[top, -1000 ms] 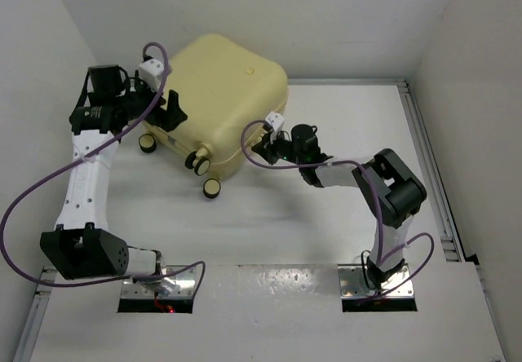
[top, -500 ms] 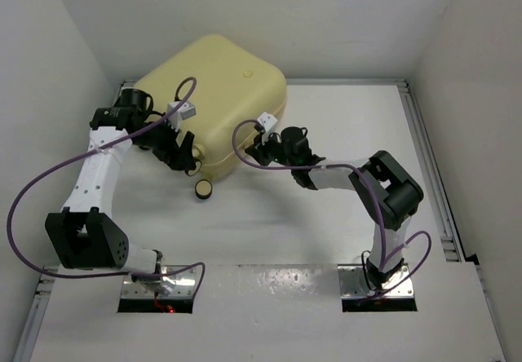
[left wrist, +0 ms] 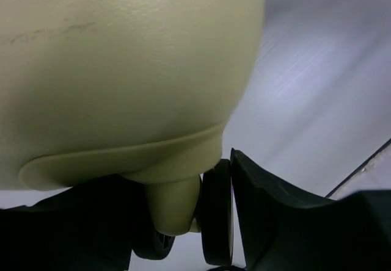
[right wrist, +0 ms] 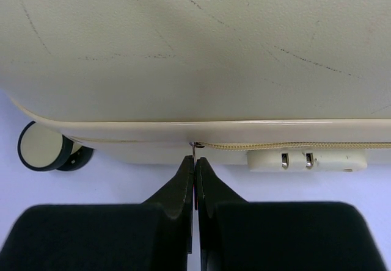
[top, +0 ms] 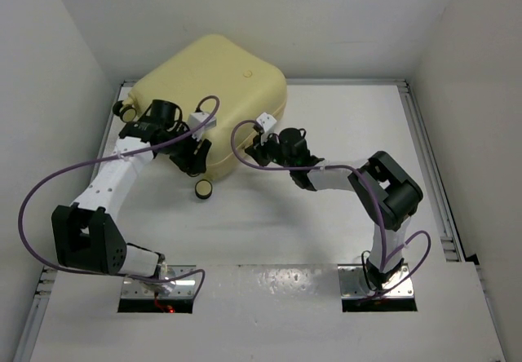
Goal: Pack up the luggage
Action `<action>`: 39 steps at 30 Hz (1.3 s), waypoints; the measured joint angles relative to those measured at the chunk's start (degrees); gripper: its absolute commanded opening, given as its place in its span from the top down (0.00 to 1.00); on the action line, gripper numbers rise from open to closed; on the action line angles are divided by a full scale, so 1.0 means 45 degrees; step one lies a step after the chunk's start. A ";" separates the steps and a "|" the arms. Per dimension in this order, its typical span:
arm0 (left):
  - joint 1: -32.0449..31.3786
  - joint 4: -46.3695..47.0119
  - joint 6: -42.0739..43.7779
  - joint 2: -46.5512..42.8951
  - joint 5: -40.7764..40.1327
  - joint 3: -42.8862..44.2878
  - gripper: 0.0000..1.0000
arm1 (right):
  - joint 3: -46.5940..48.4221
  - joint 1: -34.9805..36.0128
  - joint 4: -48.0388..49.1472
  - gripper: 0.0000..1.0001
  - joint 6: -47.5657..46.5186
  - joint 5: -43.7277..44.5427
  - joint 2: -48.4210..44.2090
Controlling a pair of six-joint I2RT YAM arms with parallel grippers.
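The cream-yellow luggage (top: pixel 214 85) lies closed at the back left of the table. In the left wrist view its rounded corner (left wrist: pixel 122 69) fills the upper left of the frame. My left gripper (top: pixel 191 156) sits at the near edge, its jaws round a black wheel (left wrist: pixel 217 213) and its cream post, with the right finger (left wrist: pixel 275 216) pressed against the wheel. My right gripper (top: pixel 259 145) is at the luggage's right-hand seam. In the right wrist view it (right wrist: pixel 195 161) is shut on the thin metal zipper pull (right wrist: pixel 193 149), at the end of the zipper chain (right wrist: pixel 293 144).
A cream lock block (right wrist: pixel 305 159) sits on the seam right of the pull. Another wheel (right wrist: pixel 40 146) shows at the left, and also in the top view (top: pixel 203 188). White walls close the table on left, back and right. A metal rail (top: pixel 428 158) runs along the right edge.
My left arm swung from the luggage's upper left side down to the near wheel and is closing round it. My right gripper shifted slightly left along the seam.
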 measured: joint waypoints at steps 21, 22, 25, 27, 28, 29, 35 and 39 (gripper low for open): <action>0.3813 0.0510 0.5061 -0.0379 0.1137 -0.0767 1.00 | 0.1151 -0.3181 -0.0374 1.00 -0.0087 0.0500 0.0738; 0.4031 0.0578 0.5474 -0.0369 0.1413 -0.0806 1.00 | 0.1496 -0.3293 -0.0495 1.00 -0.0092 0.0437 0.0986; 0.4556 0.0923 0.6387 -0.0287 0.1705 -0.0899 1.00 | 0.2778 -0.3745 -0.0656 1.00 -0.0102 0.0437 0.1938; 0.4979 0.1127 0.7023 -0.0126 0.1787 -0.0899 1.00 | 0.3871 -0.4099 -0.0549 1.00 -0.0117 0.0393 0.2769; 0.5202 0.1224 0.7354 -0.0044 0.1880 -0.0889 1.00 | 0.4240 -0.4231 -0.0515 1.00 -0.0121 0.0253 0.3041; 0.5382 0.1277 0.7611 0.0039 0.1948 -0.0860 1.00 | 0.4605 -0.4352 -0.0505 1.00 -0.0141 0.0078 0.3303; 0.5892 0.1078 0.8811 0.1253 0.2108 0.0223 0.45 | 0.5955 -0.4605 -0.0301 1.00 -0.0379 -0.0797 0.4401; 0.6329 0.1083 0.8524 0.2195 0.1598 0.0967 0.01 | 0.5935 -0.4741 -0.0097 1.00 -0.0656 -0.1151 0.4473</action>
